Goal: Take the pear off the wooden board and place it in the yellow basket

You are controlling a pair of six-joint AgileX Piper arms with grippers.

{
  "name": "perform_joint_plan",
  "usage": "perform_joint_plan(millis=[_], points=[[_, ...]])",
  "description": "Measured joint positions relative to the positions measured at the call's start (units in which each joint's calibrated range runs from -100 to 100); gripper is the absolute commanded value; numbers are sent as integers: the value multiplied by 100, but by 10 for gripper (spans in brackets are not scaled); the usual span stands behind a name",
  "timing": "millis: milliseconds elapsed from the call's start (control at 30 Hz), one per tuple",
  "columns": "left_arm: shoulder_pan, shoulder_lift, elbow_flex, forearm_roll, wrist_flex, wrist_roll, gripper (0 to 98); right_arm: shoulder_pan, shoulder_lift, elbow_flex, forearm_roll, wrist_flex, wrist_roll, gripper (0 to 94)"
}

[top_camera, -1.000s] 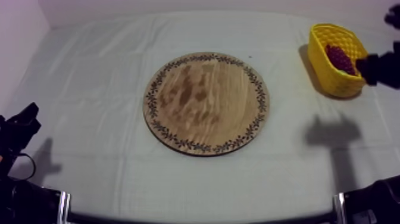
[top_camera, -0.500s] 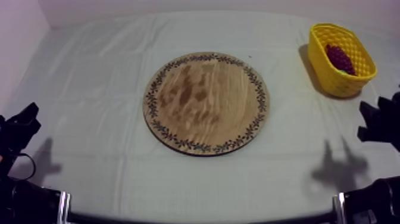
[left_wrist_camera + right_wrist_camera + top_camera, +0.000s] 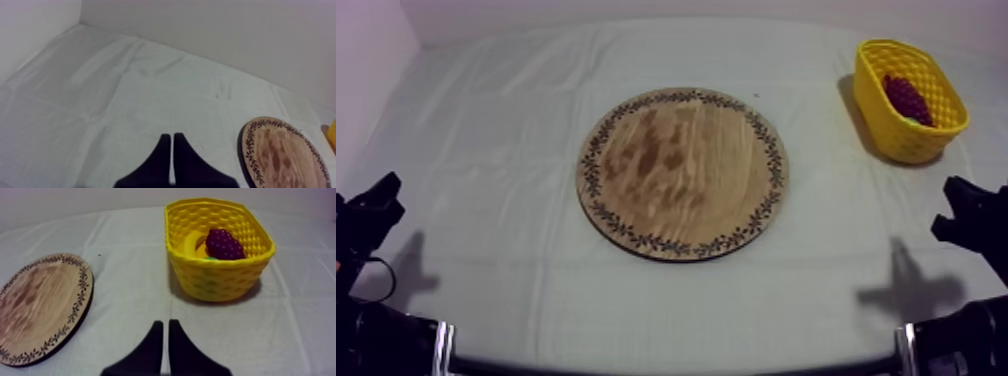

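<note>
- what lies behind the grapes (image 3: 224, 243) in the yellow basket (image 3: 220, 280)?
- a banana (image 3: 192, 242), half covered, and a green scrap (image 3: 210, 258) too hidden to name.
- the wooden board (image 3: 280, 155)?
- cut off in both wrist views.

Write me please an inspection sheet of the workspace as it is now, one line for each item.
surface: grey-white cloth, creased, lying flat.
job's things: wooden board mid-table, nothing on it; yellow basket upright at the right side, holding grapes, a yellow fruit and a green bit, possibly the pear.
clutter: nothing seen.
grippers: left gripper low over the cloth, jaws together; right gripper facing the basket, jaws together.
surroundings: pale wall behind the table.
</note>
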Motion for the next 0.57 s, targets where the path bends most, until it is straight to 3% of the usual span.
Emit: perform_joint_plan(millis=[333,567], points=[[0,0,0,0,0,0,1,-12,0,20,19,-9,620,4],[0,0,0,0,0,0,1,-12,0,20,19,-54,673,4]])
